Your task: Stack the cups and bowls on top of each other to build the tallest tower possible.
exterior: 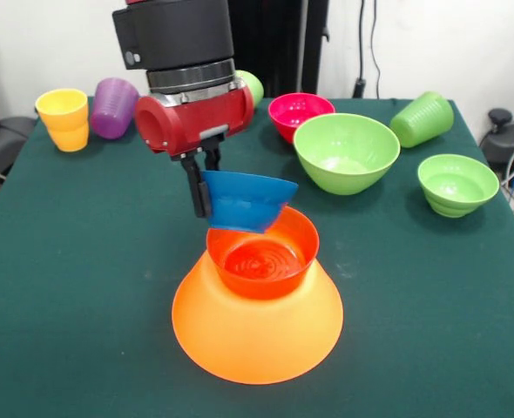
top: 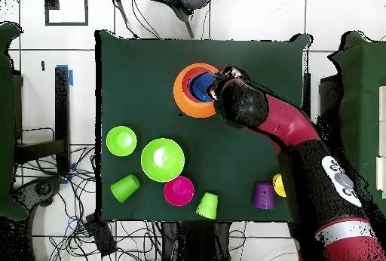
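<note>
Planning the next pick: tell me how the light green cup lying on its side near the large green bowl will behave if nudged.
The light green cup lies on its side, so it would probably roll, curving because it tapers. It looks like thin plastic, likely light and easily pushed. Its ribbed wall may give fingers some grip.

The green-clothed desk [exterior: 83,261] lies bare on every side of the huge upturned orange plastic bowl [exterior: 257,335], so its flanks and near side are open. Above it, the red-orange bowl [exterior: 261,261] and the tilted blue plastic bowl [exterior: 244,200], held by the arm's jaws, block the way down. Along the far edge, the large light green bowl [exterior: 346,152], glossy pink bowl [exterior: 299,113], small green bowl [exterior: 457,183] and ribbed cups crowd the row.
</note>
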Controlling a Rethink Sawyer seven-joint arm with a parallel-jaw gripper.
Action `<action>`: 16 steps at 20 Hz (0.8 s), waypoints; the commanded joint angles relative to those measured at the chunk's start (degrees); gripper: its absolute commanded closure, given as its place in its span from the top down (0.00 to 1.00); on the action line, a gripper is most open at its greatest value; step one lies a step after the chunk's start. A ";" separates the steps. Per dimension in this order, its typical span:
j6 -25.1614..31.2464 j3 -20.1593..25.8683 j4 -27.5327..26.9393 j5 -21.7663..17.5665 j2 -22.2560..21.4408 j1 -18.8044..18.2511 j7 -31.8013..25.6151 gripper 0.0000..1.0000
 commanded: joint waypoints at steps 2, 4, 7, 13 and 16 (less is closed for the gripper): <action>2.47 -3.03 -0.73 -0.51 1.88 2.23 13.19 0.00; 2.53 -2.91 -0.47 -0.48 1.70 2.01 12.98 0.00; 2.72 -2.32 0.37 -0.38 0.83 1.46 12.65 0.00; 3.45 -3.28 -0.15 -0.24 0.45 2.41 13.14 0.00; 3.71 -3.68 -0.46 -0.12 0.32 2.88 13.38 0.00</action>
